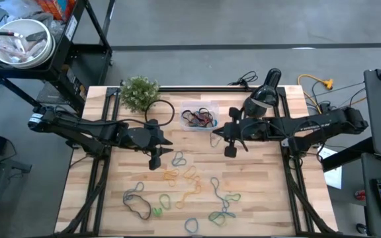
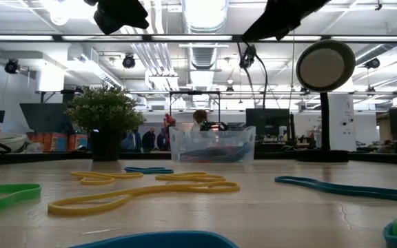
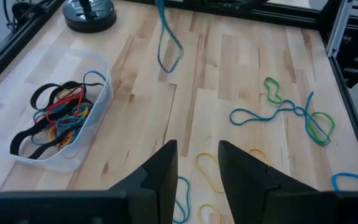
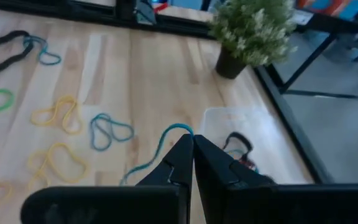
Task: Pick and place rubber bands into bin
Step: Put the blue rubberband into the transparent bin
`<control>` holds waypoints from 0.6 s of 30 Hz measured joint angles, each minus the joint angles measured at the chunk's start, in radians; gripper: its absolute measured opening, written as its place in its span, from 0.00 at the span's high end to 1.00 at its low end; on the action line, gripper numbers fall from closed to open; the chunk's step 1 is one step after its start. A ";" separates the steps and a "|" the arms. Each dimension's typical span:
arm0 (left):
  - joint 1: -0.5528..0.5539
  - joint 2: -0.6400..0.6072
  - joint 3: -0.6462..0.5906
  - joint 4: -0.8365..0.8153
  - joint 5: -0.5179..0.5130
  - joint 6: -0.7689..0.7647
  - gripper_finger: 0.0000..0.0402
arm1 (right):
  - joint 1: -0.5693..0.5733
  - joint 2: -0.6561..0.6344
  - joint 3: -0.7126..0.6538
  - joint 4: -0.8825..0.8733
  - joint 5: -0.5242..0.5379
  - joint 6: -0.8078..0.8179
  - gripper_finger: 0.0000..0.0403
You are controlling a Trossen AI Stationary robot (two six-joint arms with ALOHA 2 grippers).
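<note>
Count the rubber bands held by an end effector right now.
1. A blue rubber band hangs pinched in the shut right end effector, near the bin. The left end effector is open and holds nothing.

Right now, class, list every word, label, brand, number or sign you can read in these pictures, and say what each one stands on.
None can be read.
The bin, the rubber bands, the plant pot and the table show no print.
The left gripper and right gripper bear no legible marks.
Signs in the room behind are too small to read.
</note>
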 joint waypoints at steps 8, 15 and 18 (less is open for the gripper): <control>0.000 0.000 0.000 0.000 0.000 0.000 0.75 | -0.059 0.004 0.044 -0.009 0.063 -0.052 0.98; 0.000 0.000 0.000 0.000 -0.010 0.000 0.75 | -0.165 0.004 0.070 0.004 0.064 -0.056 0.98; 0.000 0.000 0.000 0.000 -0.021 0.000 0.75 | -0.211 0.004 0.069 0.019 0.064 -0.052 0.98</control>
